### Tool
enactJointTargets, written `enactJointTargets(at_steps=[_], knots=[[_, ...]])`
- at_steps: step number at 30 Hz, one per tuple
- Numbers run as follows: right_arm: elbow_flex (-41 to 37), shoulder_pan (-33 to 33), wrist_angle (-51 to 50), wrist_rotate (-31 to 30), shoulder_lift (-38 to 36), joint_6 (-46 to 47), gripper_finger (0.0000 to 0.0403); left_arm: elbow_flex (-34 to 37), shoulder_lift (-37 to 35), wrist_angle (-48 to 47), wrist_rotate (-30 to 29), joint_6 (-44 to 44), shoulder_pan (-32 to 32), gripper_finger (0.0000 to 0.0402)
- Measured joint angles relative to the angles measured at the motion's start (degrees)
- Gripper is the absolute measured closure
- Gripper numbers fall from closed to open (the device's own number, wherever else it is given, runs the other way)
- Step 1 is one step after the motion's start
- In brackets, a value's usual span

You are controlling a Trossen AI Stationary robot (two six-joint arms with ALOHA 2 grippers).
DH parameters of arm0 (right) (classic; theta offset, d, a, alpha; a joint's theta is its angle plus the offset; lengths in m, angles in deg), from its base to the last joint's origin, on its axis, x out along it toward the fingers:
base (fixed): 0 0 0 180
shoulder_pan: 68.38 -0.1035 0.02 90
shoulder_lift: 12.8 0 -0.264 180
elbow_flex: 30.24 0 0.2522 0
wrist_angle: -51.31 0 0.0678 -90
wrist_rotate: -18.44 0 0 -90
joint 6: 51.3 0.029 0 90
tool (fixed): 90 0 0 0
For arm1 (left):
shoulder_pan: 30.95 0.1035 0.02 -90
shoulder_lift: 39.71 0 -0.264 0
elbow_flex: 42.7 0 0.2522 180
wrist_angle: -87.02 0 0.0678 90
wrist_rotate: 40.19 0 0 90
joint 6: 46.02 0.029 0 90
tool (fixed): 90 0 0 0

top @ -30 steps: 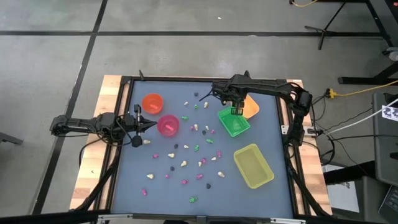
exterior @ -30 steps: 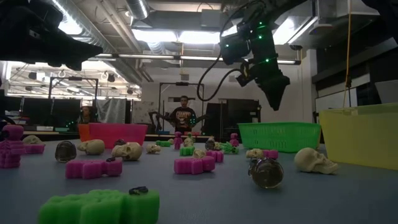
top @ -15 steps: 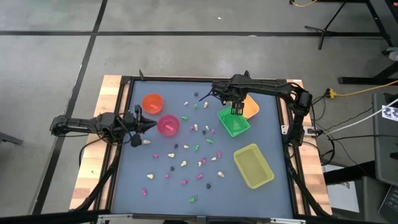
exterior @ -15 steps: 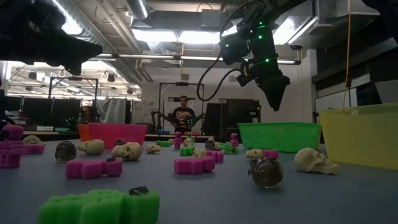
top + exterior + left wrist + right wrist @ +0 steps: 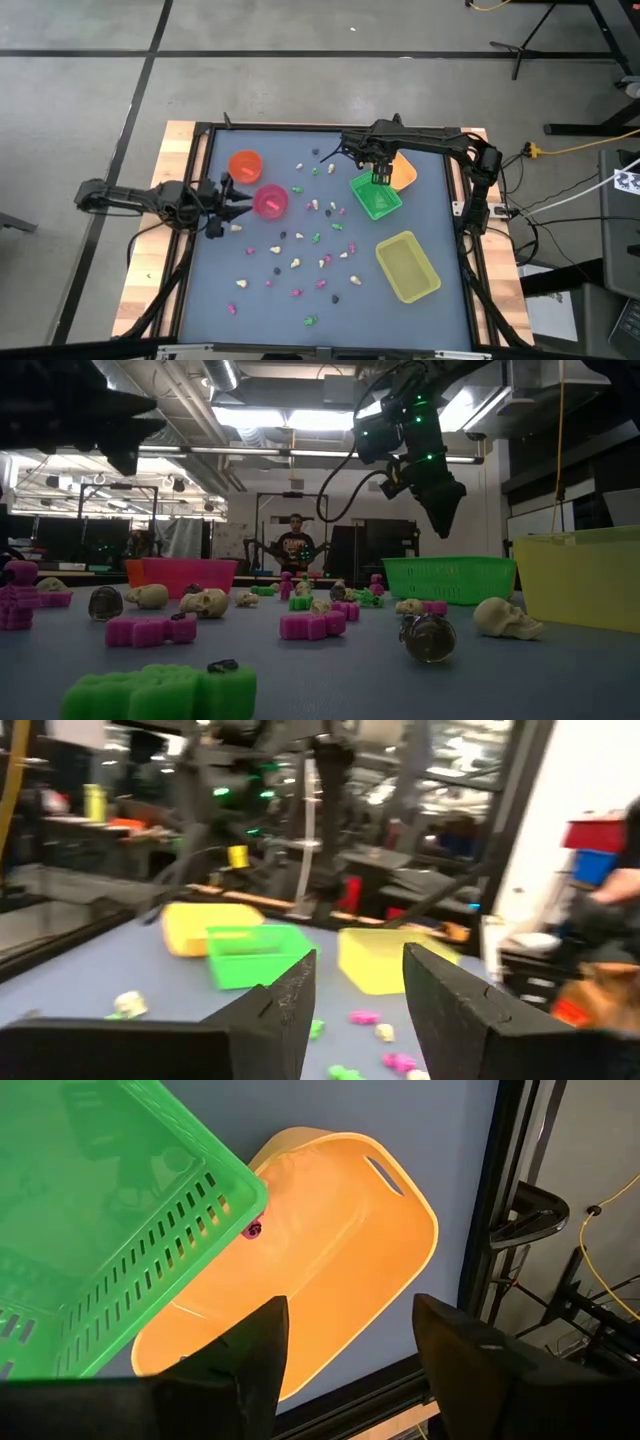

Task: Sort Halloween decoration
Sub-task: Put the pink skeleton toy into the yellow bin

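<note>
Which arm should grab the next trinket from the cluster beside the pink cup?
Probably the left. The left gripper is open and empty beside the pink cup, with cream trinkets close by. The right gripper, also open and empty, hangs over the green tray, farther from that cluster.

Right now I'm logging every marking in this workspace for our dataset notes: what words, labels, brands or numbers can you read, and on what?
No text is legible in any view.
The green tray, orange tray and yellow tray show no labels.
A black-and-white patterned tag at the high view's right edge is too small to read.
The person's shirt print is too blurred.
</note>
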Motion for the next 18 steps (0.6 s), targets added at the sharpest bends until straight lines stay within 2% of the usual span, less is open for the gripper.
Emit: enactJointTargets(at_steps=[8, 18], knots=[[0.00, 0.00, -0.97, 0.00, 0.00, 0.02, 0.0189, -0.58, 15.93, 9.19, -0.26, -0.54, -7.13, 0.0266], [0.00, 0.00, -2.52, 0.17, -0.02, 0.00, 0.0189, -10.25, 38.66, 10.24, -1.82, 0.78, -16.41, 0.0266]])
